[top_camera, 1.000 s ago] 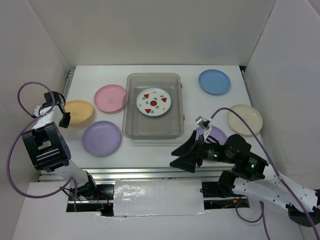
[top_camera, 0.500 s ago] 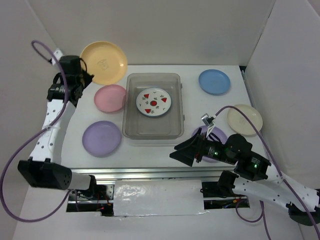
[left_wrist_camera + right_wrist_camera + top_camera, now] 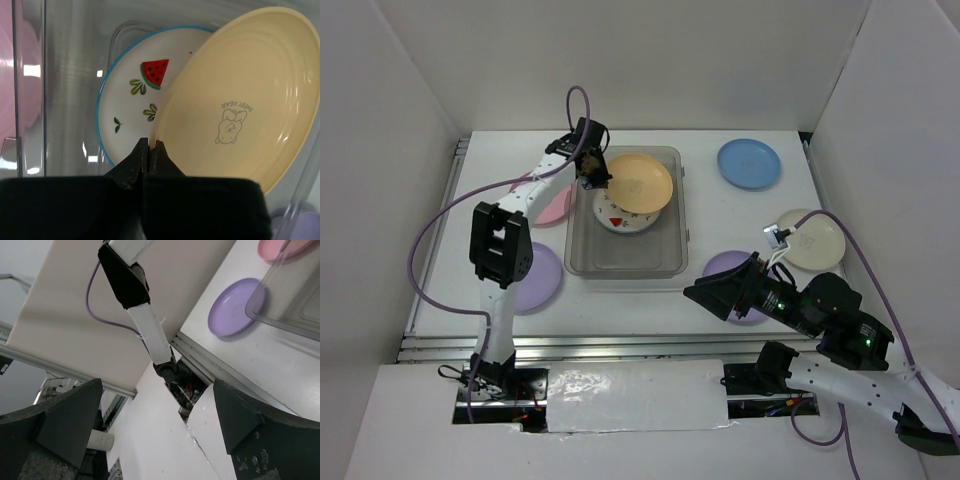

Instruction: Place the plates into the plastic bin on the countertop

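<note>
Over the bin (image 3: 582,258): your left gripper (image 3: 598,177) has swung the yellow plate (image 3: 642,183) in from back-left. It's pinched tight by its rim, over the fruit plate (image 3: 611,216).
Right gripper (image 3: 712,296): jaws wide, empty, shifted right.
Countertop (image 3: 650,292): white, with white walls around.
Writing: "SWEET DEAR" on the yellow plate.

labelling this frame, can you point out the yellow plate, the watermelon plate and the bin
yellow plate (image 3: 642,181), top view, centre of its face
watermelon plate (image 3: 129,102), left wrist view, white face below the watermelon slice
bin (image 3: 625,269), top view, near wall
</note>
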`<state>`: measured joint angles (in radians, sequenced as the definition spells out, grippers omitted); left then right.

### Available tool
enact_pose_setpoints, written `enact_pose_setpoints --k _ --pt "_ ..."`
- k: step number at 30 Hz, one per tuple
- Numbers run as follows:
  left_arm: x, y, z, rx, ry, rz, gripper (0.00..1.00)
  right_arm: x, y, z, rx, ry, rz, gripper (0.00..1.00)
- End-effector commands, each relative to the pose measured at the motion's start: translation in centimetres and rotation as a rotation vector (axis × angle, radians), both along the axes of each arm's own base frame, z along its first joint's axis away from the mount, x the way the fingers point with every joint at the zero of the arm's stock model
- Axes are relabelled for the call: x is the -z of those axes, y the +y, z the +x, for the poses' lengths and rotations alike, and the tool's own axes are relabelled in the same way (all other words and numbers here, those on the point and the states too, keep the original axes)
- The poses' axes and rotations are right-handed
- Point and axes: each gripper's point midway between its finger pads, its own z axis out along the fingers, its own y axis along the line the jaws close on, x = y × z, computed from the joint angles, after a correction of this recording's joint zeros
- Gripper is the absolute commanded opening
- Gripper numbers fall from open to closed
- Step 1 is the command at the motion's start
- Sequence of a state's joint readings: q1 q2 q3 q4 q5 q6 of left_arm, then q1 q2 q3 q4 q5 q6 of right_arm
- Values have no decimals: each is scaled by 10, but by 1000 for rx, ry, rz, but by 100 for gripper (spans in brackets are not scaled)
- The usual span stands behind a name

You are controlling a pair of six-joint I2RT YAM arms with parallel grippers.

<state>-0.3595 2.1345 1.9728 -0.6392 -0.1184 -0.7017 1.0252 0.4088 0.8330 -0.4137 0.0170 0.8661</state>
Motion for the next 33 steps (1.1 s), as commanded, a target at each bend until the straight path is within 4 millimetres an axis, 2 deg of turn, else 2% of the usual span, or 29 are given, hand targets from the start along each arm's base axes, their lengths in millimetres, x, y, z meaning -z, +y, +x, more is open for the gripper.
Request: enact_pose_setpoints --k 1,9,10,12,13,14,15,16,17,19,20,21,22,23,24,25,26,27,29,30,31,32,33 --pt "-38 2 11 10 -88 -37 0 -3 -8 2 36 20 -3 100" --pt "2 12 -2 -10 -5 3 0 -3 -1 3 22 24 -17 100" --pt "2 12 -4 -6 -1 0 0 -4 0 3 19 21 -16 100" --pt "3 15 -8 -9 16 17 16 -5 2 3 11 21 -19 100" --pt "-2 12 -9 3 6 17 34 -6 4 3 5 21 -19 100" --pt "-6 12 -11 3 -2 15 44 -6 5 2 -1 22 -17 100" --pt "-22 10 -13 6 -34 11 67 -8 5 2 -4 18 -12 100" --pt "-36 7 -15 21 -64 9 83 -8 6 1 -7 18 -10 100" --pt "-65 3 -20 30 -125 -4 99 -8 6 1 -10 17 -12 100" --pt "-103 4 -25 35 -212 6 99 -7 7 2 -6 20 -16 100" --pt "-121 14 -26 -12 -263 47 99 -7 8 3 -6 19 -19 100" --pt "-153 25 -37 -52 -328 52 99 -8 9 3 -7 16 -19 100" --pt "-168 39 -41 -116 -359 56 99 -8 9 3 -9 15 -18 100" --pt "-165 64 -45 -216 -363 109 99 -8 10 4 -9 16 -20 100" --pt "-177 98 -52 -318 -377 101 99 -8 11 4 -7 12 -19 100" --pt "-172 117 -55 -399 -353 78 99 -4 12 6 -4 16 -26 100" --pt "-151 137 -59 -447 -302 87 99 -3 13 7 -3 18 -26 100" --pt "-140 173 -58 -518 -265 73 99 0 15 7 -6 19 -28 100" --pt "-114 204 -59 -590 -196 72 99 3 17 9 -4 24 -35 100" --pt "-96 230 -54 -633 -151 73 99 5 18 9 -6 27 -41 100" --pt "-83 244 -53 -644 -117 80 99 5 19 9 -9 29 -43 100" --pt "-62 264 -45 -663 -68 88 99 6 19 9 -10 28 -45 100" --pt "-54 266 -41 -624 -42 84 99 5 20 8 -15 26 -42 100"
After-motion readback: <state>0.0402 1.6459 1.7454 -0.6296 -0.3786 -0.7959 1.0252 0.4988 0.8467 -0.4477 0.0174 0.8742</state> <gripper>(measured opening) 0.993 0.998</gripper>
